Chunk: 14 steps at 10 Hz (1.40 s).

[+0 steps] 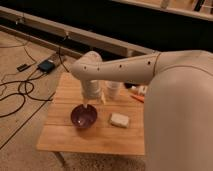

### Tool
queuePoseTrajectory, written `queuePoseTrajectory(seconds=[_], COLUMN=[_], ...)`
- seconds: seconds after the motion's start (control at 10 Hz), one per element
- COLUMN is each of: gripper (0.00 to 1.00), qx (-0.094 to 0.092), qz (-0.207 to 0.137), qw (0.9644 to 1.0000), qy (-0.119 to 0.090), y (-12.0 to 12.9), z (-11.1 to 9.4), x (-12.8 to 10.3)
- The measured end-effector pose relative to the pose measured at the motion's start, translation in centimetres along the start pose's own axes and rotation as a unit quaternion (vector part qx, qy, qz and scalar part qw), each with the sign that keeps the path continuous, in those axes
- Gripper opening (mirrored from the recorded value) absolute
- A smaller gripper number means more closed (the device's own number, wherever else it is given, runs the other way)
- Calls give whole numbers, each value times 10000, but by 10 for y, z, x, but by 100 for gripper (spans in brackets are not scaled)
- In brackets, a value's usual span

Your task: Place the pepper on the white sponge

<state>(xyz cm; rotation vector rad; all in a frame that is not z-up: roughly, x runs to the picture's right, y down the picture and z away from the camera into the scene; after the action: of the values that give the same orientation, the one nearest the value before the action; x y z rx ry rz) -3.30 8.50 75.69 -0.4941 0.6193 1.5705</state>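
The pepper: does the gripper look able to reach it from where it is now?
Probably yes, but not straight. The gripper hangs over the purple bowl, while the pepper lies beyond the paper cup, so it must go around or over the cup.
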Motion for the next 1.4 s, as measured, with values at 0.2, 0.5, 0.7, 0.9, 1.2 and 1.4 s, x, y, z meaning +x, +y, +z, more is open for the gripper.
queuePoseTrajectory(seconds=[0.2, 0.5, 0.7, 0.9, 1.2, 1.4], gripper=[65, 65, 65, 65, 65, 65], qx=[133, 113, 21, -18, 249, 594], qz=[-32, -484, -908, -1407, -2073, -2447], qw=[9999, 9983, 9951, 9888, 9765, 9667], qy=[91, 298, 402, 499, 527, 464], y=[-35, -69, -88, -110, -139, -150], z=[28, 51, 57, 63, 71, 74], x=[-24, -43, -53, -61, -74, -84])
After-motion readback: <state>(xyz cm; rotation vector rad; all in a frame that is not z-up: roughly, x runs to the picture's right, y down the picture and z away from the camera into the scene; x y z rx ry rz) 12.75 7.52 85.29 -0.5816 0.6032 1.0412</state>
